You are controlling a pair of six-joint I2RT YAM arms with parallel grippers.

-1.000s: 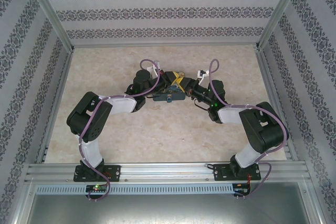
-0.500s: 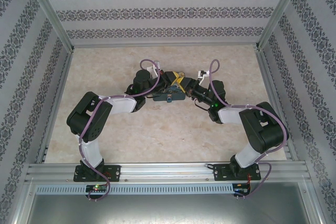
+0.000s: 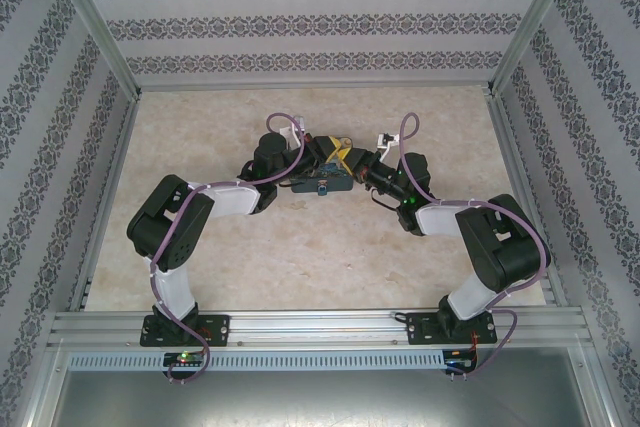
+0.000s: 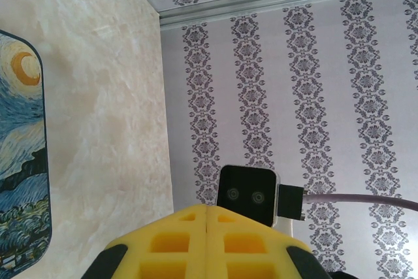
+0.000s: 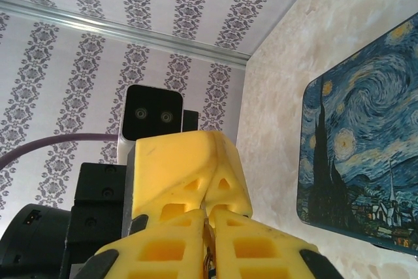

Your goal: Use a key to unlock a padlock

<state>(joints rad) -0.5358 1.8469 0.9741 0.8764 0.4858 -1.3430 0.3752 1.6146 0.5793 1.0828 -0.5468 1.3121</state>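
Note:
My two grippers meet tip to tip over the middle of the table, above the blue swirl-patterned tin (image 3: 320, 185). My right gripper (image 5: 209, 212) is shut on the key (image 5: 208, 246), a thin dark metal sliver pinched between its yellow fingers. The key's far end reaches the seam of my left gripper (image 5: 209, 168), whose yellow fingers are pressed together. I cannot tell whether they pinch it. In the left wrist view my left gripper (image 4: 206, 208) is shut with nothing showing between the fingers. From above, the left gripper (image 3: 333, 154) and right gripper (image 3: 348, 159) overlap. The padlock is at the near side of the tin.
The tin lies flat on the marble-patterned tabletop (image 3: 300, 247); it also shows as the tin (image 4: 19, 161) and the tin (image 5: 366, 155) in the wrist views. Patterned walls (image 3: 320, 27) with aluminium posts close in the back and both sides. A metal rail (image 3: 320, 325) runs along the near edge.

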